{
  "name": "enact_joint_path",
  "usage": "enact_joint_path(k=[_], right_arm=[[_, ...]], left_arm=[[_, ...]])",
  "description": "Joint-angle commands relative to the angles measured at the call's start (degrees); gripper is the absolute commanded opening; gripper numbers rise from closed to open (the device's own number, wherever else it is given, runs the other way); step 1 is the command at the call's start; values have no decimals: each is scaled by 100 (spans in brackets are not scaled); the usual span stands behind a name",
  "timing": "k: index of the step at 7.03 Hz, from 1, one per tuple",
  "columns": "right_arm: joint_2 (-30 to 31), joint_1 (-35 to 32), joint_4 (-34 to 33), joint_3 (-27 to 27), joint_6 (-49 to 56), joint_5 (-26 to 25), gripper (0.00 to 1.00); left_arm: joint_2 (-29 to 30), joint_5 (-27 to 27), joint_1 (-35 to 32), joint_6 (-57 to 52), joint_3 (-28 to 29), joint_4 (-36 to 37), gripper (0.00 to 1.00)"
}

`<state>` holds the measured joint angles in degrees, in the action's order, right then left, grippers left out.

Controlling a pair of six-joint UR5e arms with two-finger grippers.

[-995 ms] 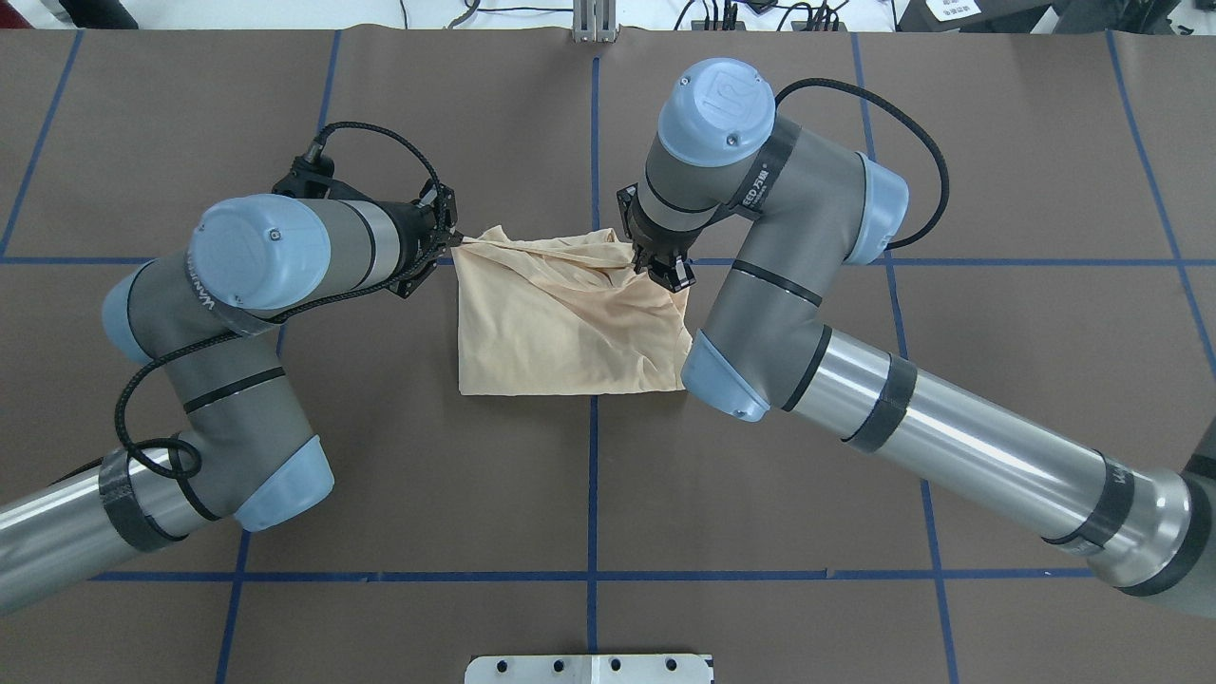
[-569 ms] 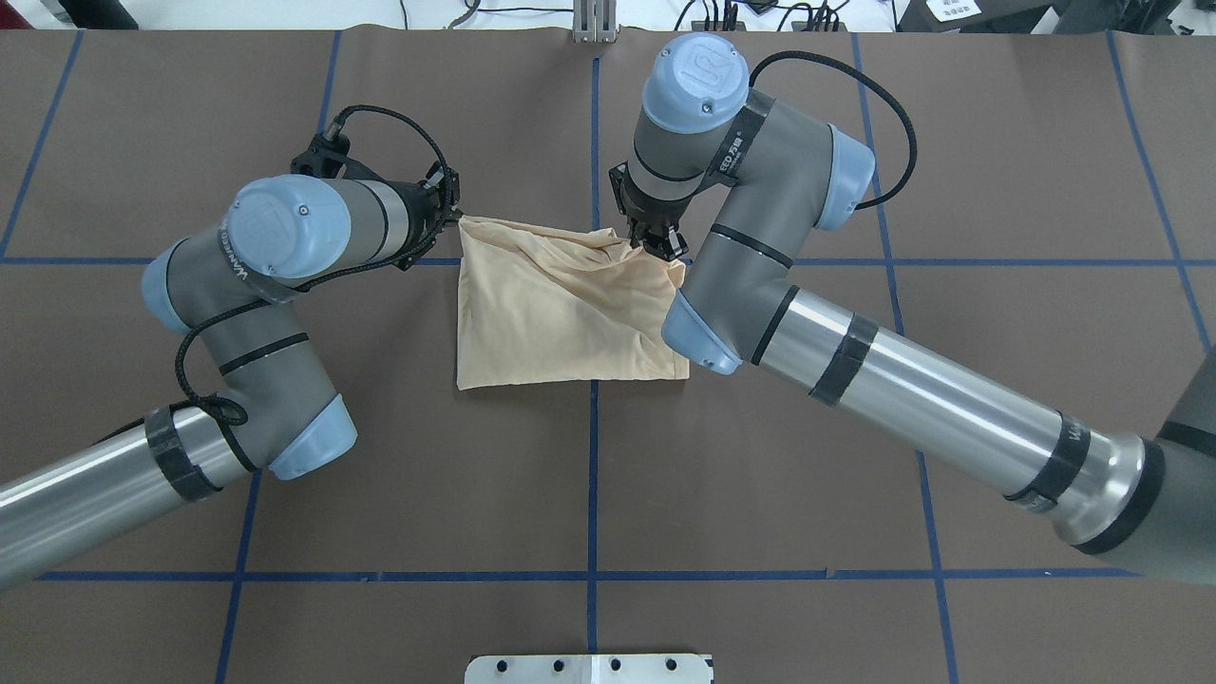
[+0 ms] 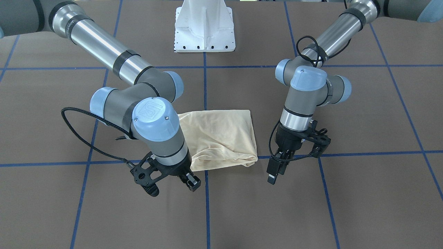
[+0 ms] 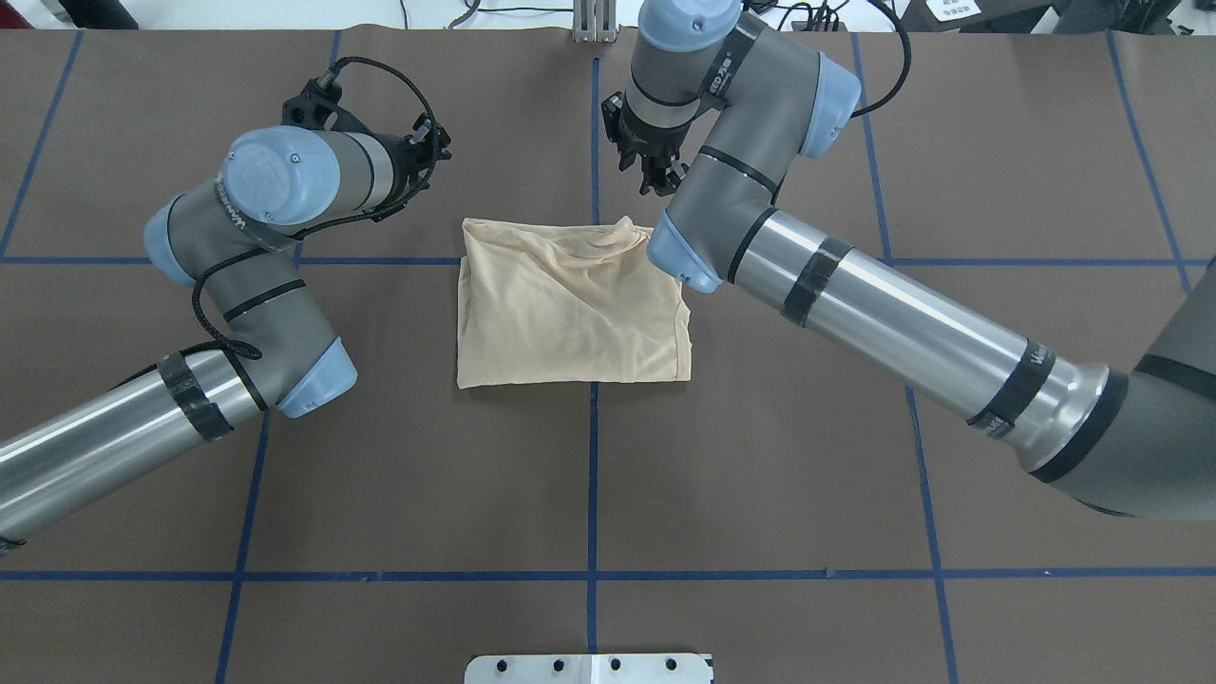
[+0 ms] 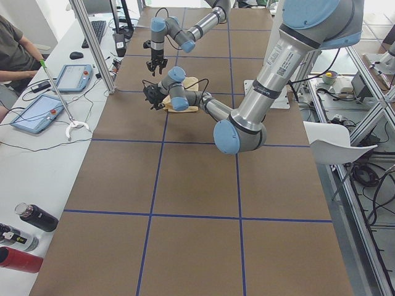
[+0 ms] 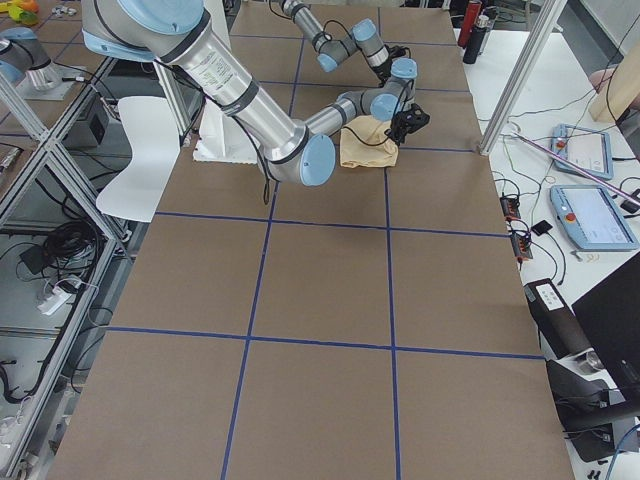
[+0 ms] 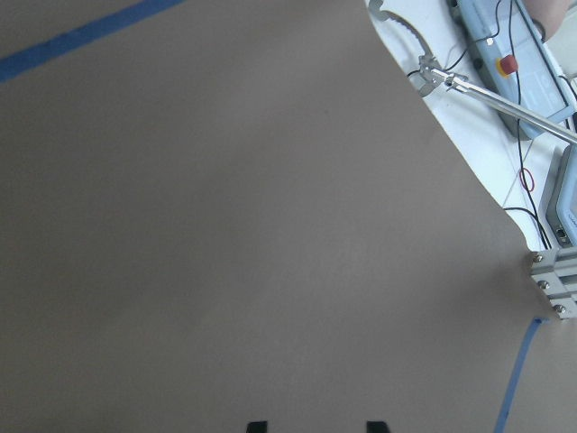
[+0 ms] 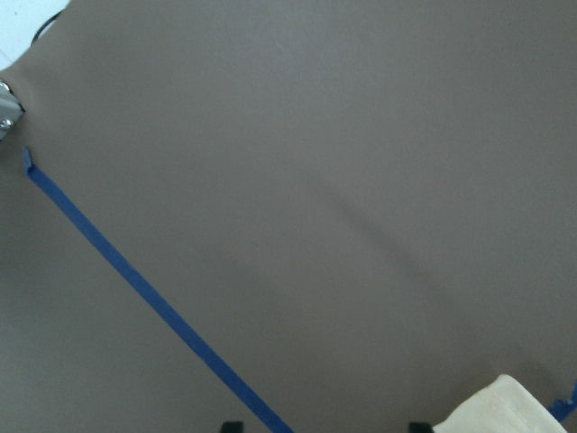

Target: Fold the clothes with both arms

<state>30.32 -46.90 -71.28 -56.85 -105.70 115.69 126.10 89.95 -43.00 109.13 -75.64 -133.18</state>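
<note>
Your folded T-shirt (image 4: 570, 304) lies at the centre of the brown table (image 4: 760, 475), over a blue tape line (image 4: 592, 494). Its long axis runs side to side, with the straight edge toward the robot and the rumpled edge away. The left gripper (image 3: 274, 173) and right gripper (image 3: 191, 181) hover just beyond the far corners, fingers spread, clear of the cloth. Bare matting surrounds it, and teach pendants (image 5: 74, 77) sit past the far edge.
</note>
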Motion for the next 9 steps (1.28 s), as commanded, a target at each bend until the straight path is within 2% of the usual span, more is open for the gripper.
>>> enact_joint_path(k=[1,3,4,5,6,7,8,9], right_arm=[[122,-327,-26,-27,461,312,100],[998,-853,-322,-823,1528,769,100],[1220,-1039,-969,-1167,2579,762,100],[1796,-1302,-1254,-1727,3868,779,100],[2220,-1661,-1344,-1968,4864,927,100],[2607,-2082,-1406,-2040,5823,1329,100],[2933,-2556,-1441,-2058,6720,1577,100],[3319,-2935,-1502,-2128,7616,1614,100]], left_arm=[[-33,615,-252,-651,-29,-33,75],[-531,1496,-664,-2422,-571,29,76],[-787,1934,-953,-3519,-748,38,99],[-1137,2330,-1217,-4339,-898,38,99],[-1445,2726,-1551,-5426,-1013,46,99],[-1875,3121,-2076,-6742,-1066,46,99],[-2244,3256,-2499,-8061,-1058,55,99],[-2570,3266,-2947,-9205,-1032,73,99]])
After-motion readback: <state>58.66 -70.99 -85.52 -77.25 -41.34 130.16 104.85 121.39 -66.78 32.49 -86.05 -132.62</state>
